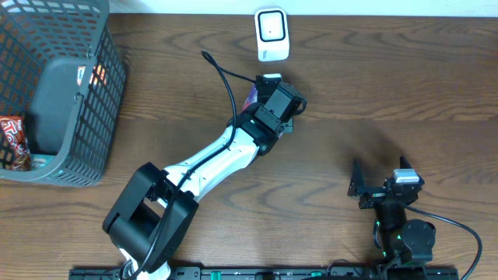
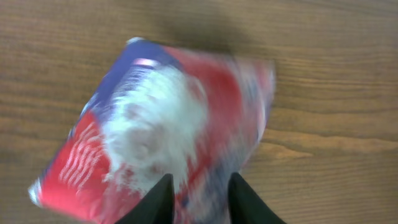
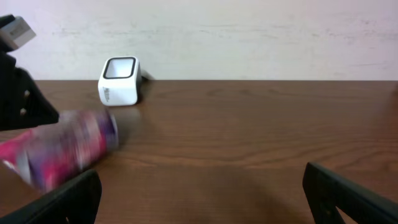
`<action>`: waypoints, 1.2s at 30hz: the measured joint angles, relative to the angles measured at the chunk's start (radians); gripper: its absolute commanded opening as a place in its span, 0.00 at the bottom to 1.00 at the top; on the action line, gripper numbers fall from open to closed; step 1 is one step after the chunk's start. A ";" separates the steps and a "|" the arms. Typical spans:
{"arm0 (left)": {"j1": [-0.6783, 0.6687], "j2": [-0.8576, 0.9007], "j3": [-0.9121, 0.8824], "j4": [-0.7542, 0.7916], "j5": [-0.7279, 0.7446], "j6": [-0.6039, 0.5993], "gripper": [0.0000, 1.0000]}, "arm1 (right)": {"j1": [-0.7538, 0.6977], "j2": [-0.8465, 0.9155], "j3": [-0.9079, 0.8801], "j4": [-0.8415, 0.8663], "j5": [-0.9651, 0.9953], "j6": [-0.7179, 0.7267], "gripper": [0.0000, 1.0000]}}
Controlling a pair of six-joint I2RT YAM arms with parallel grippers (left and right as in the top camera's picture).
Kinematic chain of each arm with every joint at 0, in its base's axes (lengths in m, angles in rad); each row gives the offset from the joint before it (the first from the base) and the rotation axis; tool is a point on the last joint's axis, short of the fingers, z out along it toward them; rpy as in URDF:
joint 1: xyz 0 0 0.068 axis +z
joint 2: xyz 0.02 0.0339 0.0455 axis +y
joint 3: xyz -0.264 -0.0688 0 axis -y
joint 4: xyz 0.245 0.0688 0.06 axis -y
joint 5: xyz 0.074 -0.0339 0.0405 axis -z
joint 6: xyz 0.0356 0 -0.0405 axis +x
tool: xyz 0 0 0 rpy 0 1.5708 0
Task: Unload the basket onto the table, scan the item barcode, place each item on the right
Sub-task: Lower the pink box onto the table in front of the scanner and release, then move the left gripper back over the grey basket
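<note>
The left gripper [image 2: 200, 182], the nearer arm, shows jaws narrowly parted at the edge of the blurred red-and-blue packet [image 2: 168, 118]. The packet lies ahead of them, its long axis slanting; a pinch cannot be told. The scanner [image 1: 271, 34] stands just beyond, and the right gripper [image 3: 200, 171] gapes wide, well apart.

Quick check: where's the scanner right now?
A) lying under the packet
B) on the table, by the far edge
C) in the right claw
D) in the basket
B: the scanner stands on the table by the far edge, just past the end of the left arm and clear of the packet.
</note>
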 measured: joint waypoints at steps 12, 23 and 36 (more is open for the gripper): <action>0.003 -0.085 0.000 0.126 -0.017 0.239 0.74 | 0.000 0.000 0.000 0.000 0.000 0.000 0.99; 0.182 -0.265 0.003 -0.035 -0.012 0.478 0.74 | 0.000 0.000 0.000 0.000 0.000 0.000 0.99; 0.666 -0.488 0.077 -0.021 0.298 0.539 0.74 | 0.000 0.000 0.000 0.000 0.000 0.000 0.99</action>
